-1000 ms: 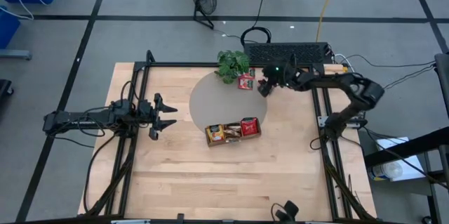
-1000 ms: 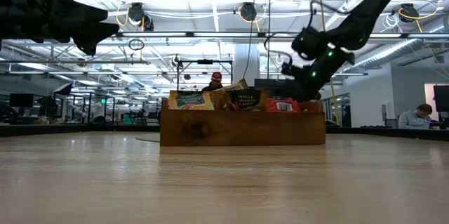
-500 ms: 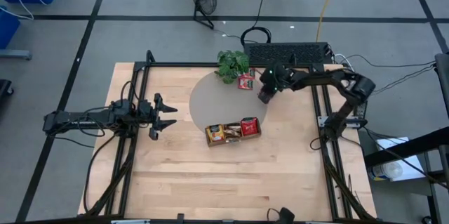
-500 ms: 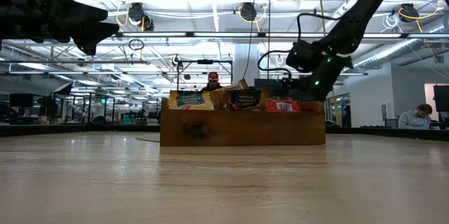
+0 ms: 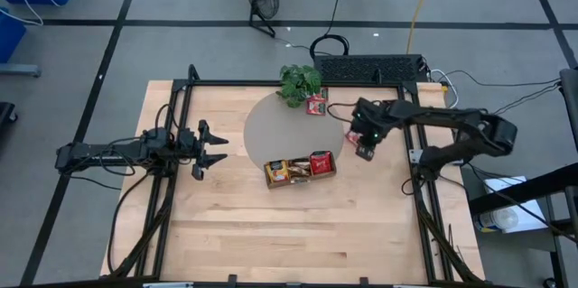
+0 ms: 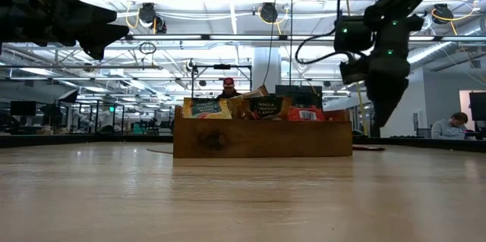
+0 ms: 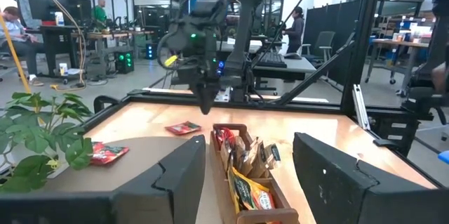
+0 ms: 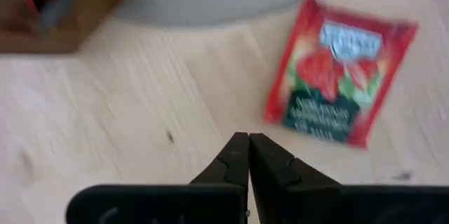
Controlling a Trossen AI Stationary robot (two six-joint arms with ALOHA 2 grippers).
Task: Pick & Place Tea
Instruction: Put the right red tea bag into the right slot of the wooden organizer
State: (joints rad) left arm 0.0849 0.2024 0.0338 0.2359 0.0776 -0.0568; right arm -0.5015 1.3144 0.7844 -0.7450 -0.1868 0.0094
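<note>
Pale wood table [image 5: 271, 225] with a grey round mat [image 5: 271, 134] (workshop behind); right gripper [image 8: 247, 155] pressed together, empty, above a red packet [image 8: 335, 69].

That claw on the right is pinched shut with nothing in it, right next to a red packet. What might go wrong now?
The right gripper is shut and empty above the bare table, with the red tea packet lying beside it; it probably has to reopen and line up again, or it may only nudge the flat packet. Another red packet lies close to the potted plant, so reaching there might brush the leaves. The left gripper waits open, far off.
</note>
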